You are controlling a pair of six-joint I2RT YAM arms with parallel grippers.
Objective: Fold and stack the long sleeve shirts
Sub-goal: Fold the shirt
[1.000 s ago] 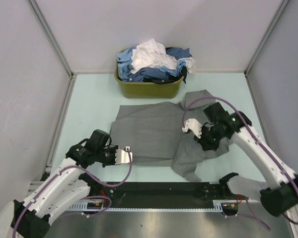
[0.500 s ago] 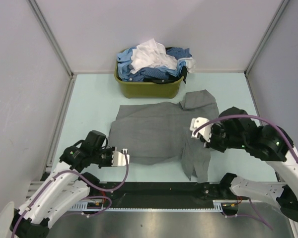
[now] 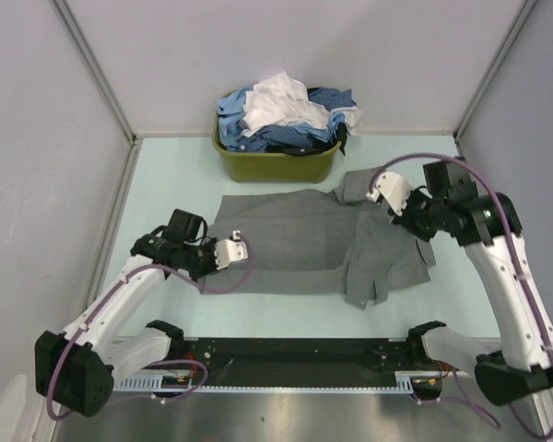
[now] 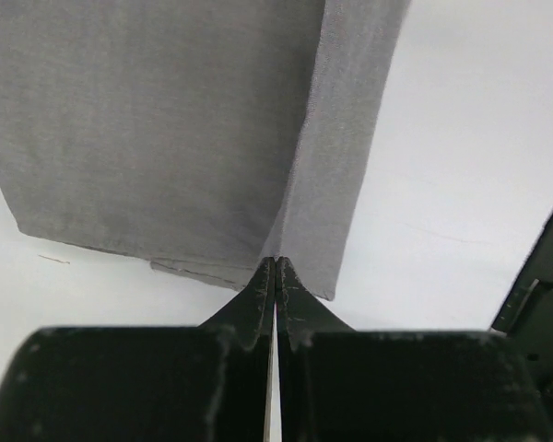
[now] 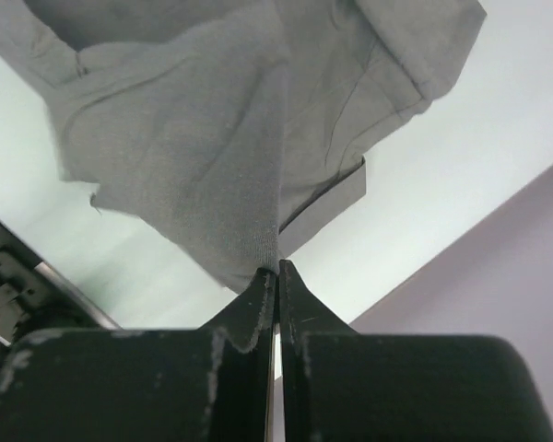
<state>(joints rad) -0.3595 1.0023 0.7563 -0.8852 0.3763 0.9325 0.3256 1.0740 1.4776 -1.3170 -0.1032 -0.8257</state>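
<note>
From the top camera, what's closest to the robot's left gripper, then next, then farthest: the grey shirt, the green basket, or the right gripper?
1. The grey shirt: the left gripper is pinching its left edge, so they touch.
2. The green basket: at the back of the table, beyond the shirt.
3. The right gripper: far across on the right side, pinching the same shirt.

Left tool (image 3: 229,250) and right tool (image 3: 387,193), both pinched tight.
</note>
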